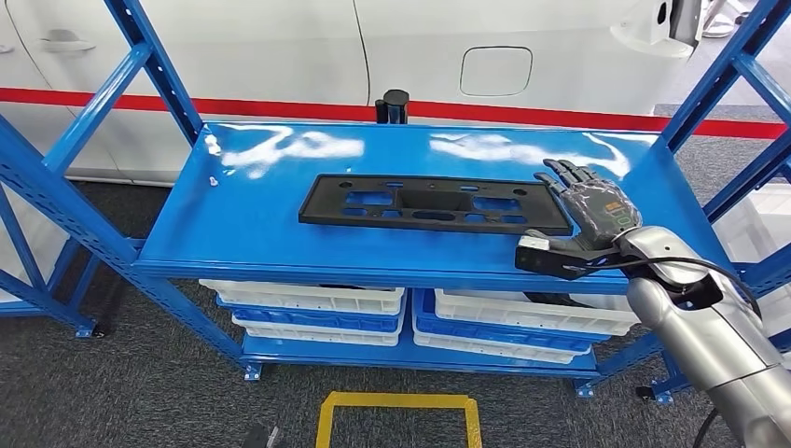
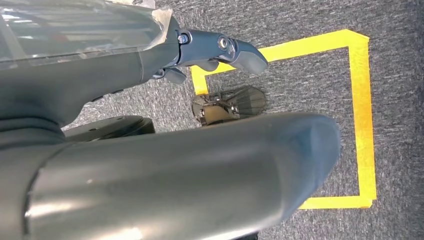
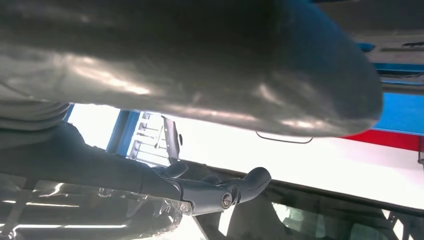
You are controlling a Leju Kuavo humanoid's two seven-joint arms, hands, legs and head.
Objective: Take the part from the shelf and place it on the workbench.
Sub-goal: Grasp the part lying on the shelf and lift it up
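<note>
Head view: near to far.
Right hand [image 1: 589,207]: fingers spread, holding nothing, just beside the part's 3 o'clock end.
Left hand [image 2: 220,50]: hangs over floor; grip unclear.
Part [image 1: 434,203]: flat on shelf [image 1: 233,224], centre.
Progress: not grasped; lift and placing remain.

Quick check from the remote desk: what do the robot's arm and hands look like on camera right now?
The right arm is silver metal with a black cable running along it. The right hand has a grey mottled back with a small coloured marking, dark fingers and a black wrist block. In the left wrist view, the left hand shows a clear plastic-wrapped cover and grey-blue fingers.
</note>
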